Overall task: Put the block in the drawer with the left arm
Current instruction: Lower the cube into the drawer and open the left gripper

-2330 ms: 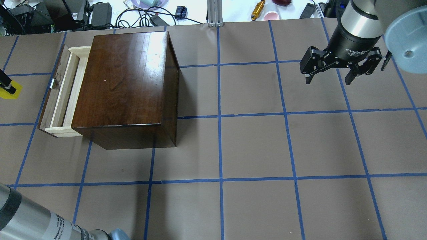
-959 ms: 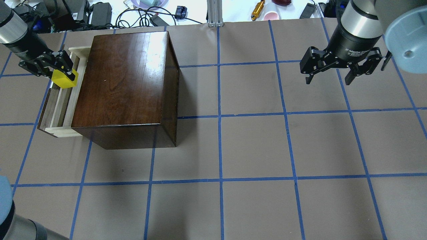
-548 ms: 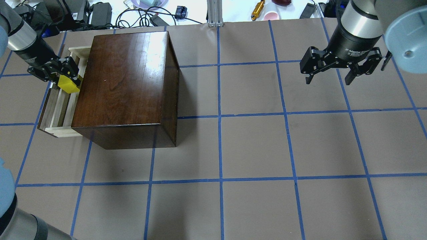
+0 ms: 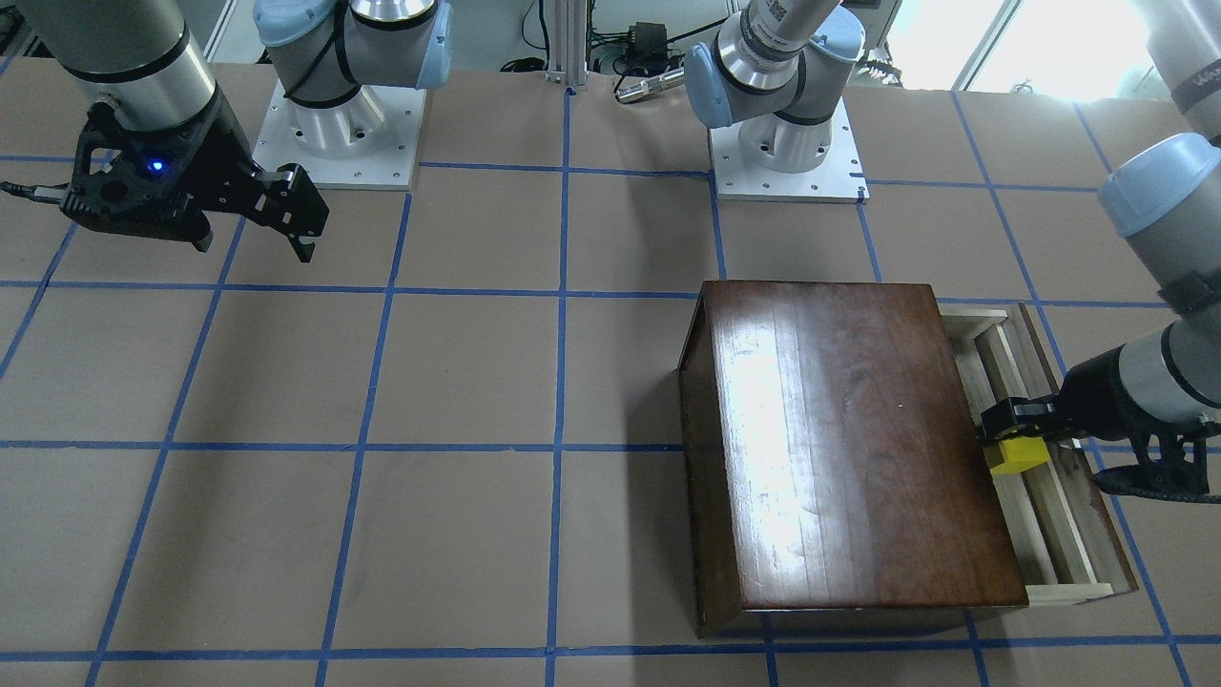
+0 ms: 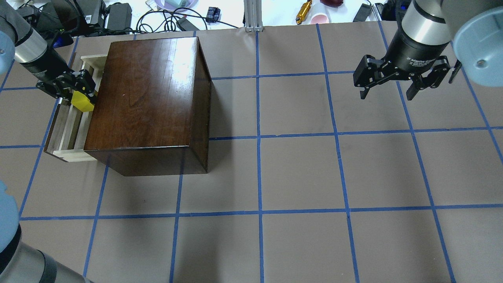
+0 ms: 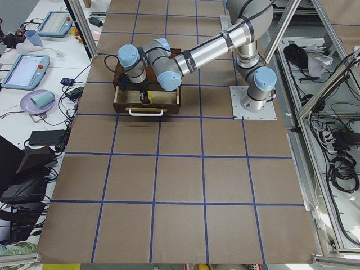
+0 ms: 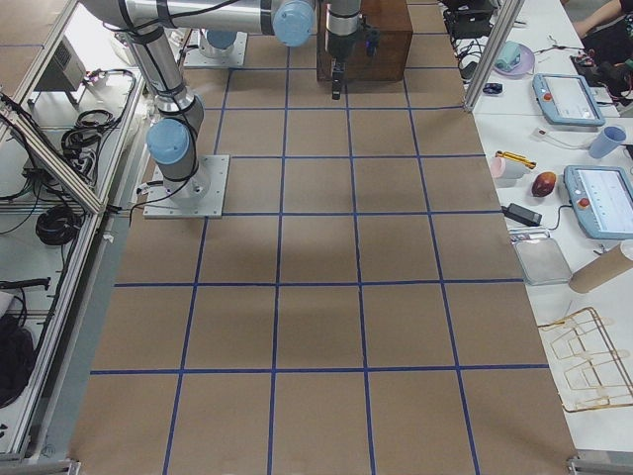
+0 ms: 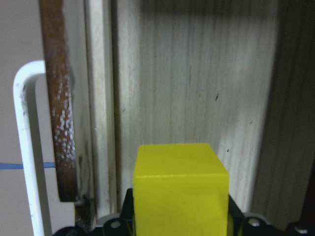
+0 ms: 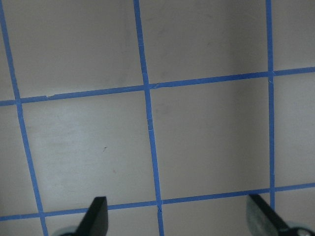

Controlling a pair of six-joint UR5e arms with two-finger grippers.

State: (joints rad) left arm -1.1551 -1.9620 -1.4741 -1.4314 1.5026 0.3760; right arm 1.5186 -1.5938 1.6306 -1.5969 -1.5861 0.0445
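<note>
Holding the block (image 5: 83, 103) in our left gripper (image 5: 79, 95), jaws clamped on its sides, over the pulled-out drawer (image 5: 66, 131), toward the drawer's end farther from our base and tight beside the dark wooden box (image 5: 145, 94). Left wrist view puts the block above the pale drawer floor, with the brown front panel (image 8: 56, 123) and white handle (image 8: 27, 147) off to one side; contact with the floor we can't tell. Our right gripper (image 5: 387, 95) hangs over the table (image 5: 298, 169) well apart, jaws spread wide around nothing.
</note>
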